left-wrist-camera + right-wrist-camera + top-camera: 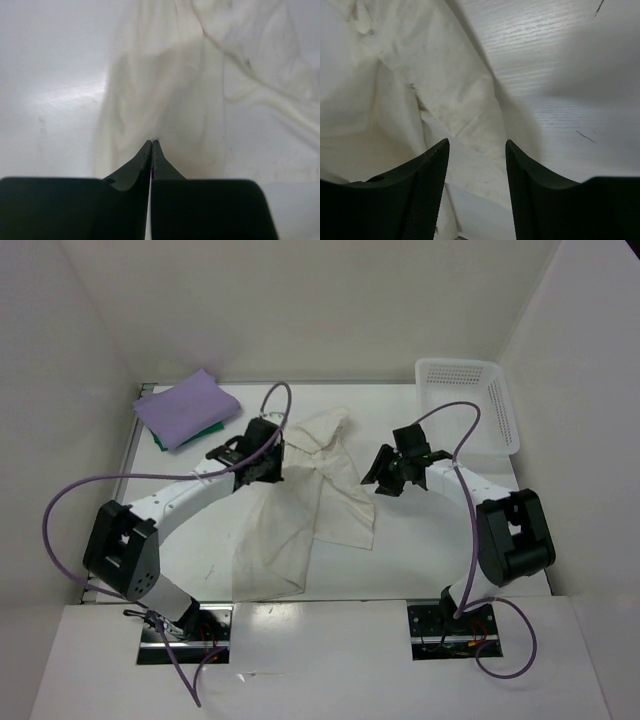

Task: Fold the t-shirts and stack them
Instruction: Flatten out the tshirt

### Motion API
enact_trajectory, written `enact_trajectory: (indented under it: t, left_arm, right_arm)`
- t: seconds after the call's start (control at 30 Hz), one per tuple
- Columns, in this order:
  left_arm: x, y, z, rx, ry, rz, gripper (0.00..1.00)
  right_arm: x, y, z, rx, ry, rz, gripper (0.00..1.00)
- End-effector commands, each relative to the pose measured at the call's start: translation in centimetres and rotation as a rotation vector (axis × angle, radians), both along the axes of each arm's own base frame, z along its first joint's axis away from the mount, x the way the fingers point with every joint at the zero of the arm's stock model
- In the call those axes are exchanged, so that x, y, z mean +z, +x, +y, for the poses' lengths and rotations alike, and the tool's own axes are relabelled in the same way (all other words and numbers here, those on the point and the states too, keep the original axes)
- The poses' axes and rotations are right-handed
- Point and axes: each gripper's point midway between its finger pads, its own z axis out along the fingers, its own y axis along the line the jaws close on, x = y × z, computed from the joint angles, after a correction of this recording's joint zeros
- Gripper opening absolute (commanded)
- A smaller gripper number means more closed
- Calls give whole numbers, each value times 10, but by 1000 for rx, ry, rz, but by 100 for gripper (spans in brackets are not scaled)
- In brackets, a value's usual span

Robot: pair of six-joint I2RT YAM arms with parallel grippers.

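The cream-white t-shirt [300, 510] lies crumpled and partly spread in the middle of the table, and it also fills the left wrist view [170, 90] and the right wrist view [420, 75]. My left gripper [272, 472] [152, 142] is shut at the shirt's upper left part, and the cloth tents up to its tips. My right gripper [385, 478] [476, 142] hovers open over the shirt's right edge with nothing between its fingers. The folded lavender-purple t-shirt [185, 408] lies at the back left on top of the green t-shirt [160, 438], of which only an edge shows.
A white perforated basket [497, 390] stands at the back right corner. White walls close in the table at the back and on both sides. Bare tabletop [560, 75] shows to the right of the cream shirt.
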Motion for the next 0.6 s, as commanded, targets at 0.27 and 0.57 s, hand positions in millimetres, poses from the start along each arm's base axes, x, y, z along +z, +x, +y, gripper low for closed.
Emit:
enact_trajectory:
  t: [0.27,0.57]
  left_arm:
    - [53,147,120,255,311,-229,3]
    - [104,180,137,321,35,-208,76]
  right_arm:
    - [-22,-10,9,41,-46,55,59]
    - [-38,-39,14,62,-64,124,69]
